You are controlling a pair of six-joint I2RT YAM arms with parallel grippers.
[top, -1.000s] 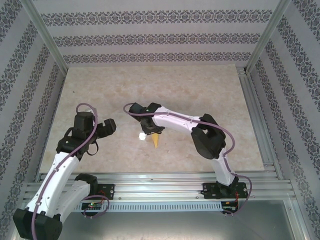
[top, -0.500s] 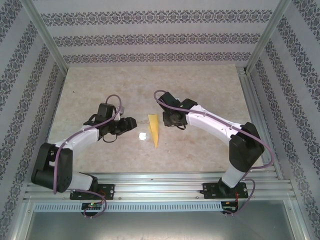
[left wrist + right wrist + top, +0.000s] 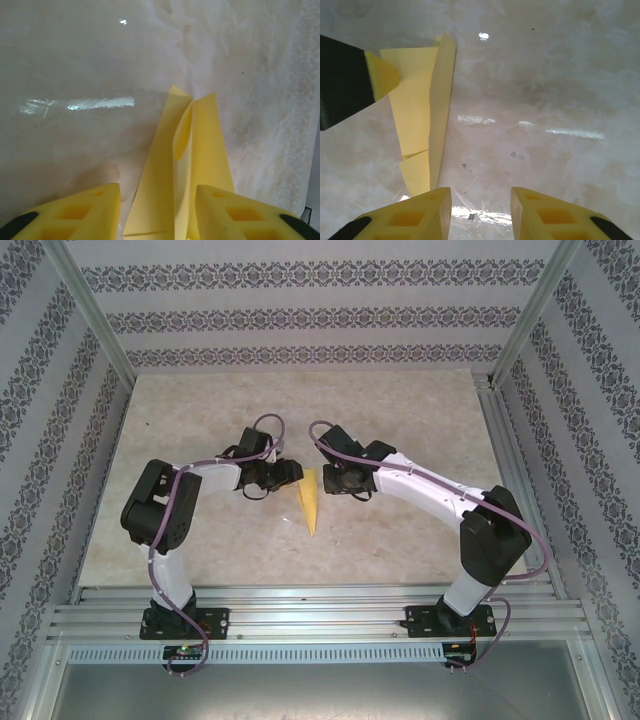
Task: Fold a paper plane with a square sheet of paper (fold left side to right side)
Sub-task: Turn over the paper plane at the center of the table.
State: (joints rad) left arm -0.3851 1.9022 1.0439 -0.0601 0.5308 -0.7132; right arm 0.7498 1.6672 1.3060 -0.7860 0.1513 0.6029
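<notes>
Paper plane [image 3: 309,500] mid-frame between both grippers.
Left gripper [image 3: 157,192] half open astride the plane; right gripper [image 3: 481,195] half open, empty, beside it.

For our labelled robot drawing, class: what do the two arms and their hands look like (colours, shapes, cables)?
The left arm and right arm have white links, bulky black joints and a thin purple cable looping alongside. The left hand and right hand carry yellow wedge-shaped fingers with square hollows, black-backed.
</notes>
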